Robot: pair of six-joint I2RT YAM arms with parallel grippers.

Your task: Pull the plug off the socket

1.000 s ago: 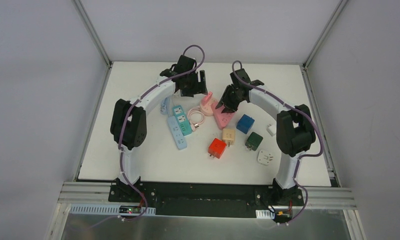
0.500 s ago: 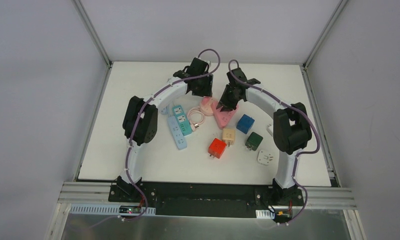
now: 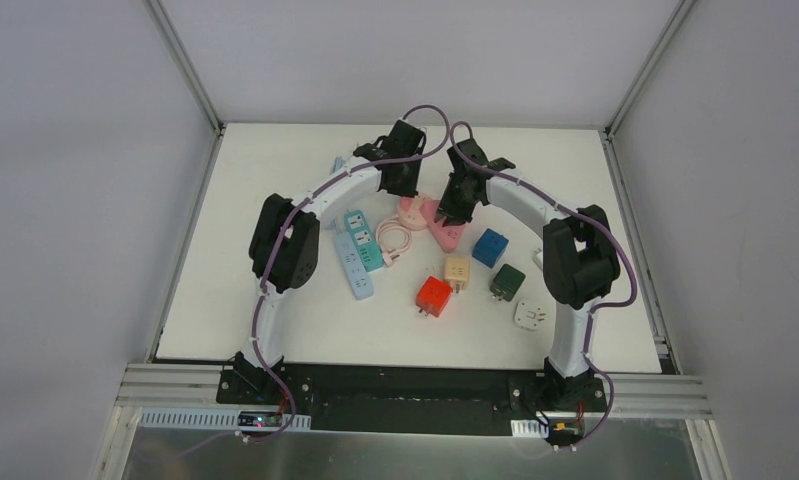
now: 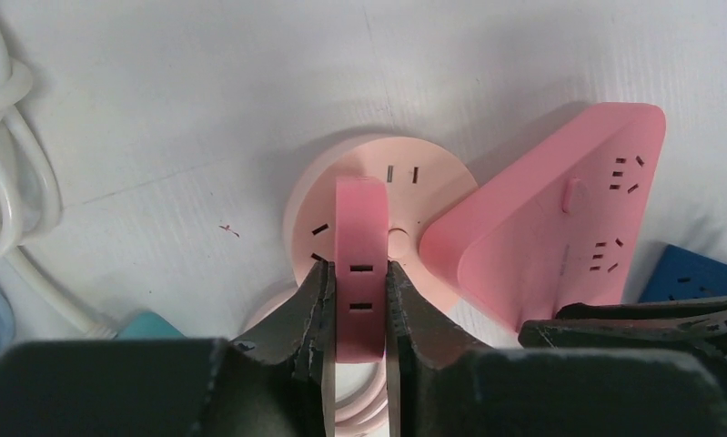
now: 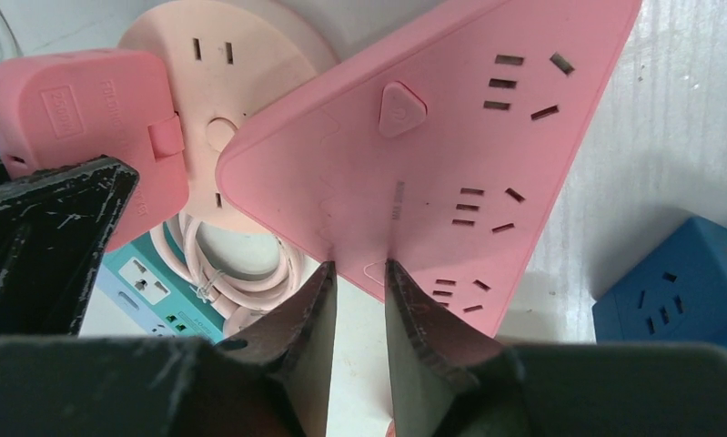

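A pink plug (image 4: 359,228) stands in a round pale pink socket (image 4: 414,177) near the table's back middle. My left gripper (image 4: 359,273) is shut on the plug, one finger pressed on each flat side. In the top view the left gripper (image 3: 407,188) hangs over the socket (image 3: 413,212). My right gripper (image 5: 359,269) has its jaws a narrow gap apart, with a corner of a pink triangular power strip and table showing between them. Its tips rest at the edge of the strip (image 5: 432,155) that lies against the socket (image 5: 241,64). The plug (image 5: 77,100) shows at the left of the right wrist view.
A coiled pink cable (image 3: 391,237), a teal strip (image 3: 363,238) and a light blue strip (image 3: 353,265) lie left of the socket. Blue (image 3: 490,247), beige (image 3: 457,271), dark green (image 3: 507,282) and red (image 3: 433,296) cube adapters and a white adapter (image 3: 530,316) sit nearer the arms.
My left arm has swung right over the round socket and its jaws have closed on the plug. The right gripper's jaws have narrowed and it has shifted slightly left.
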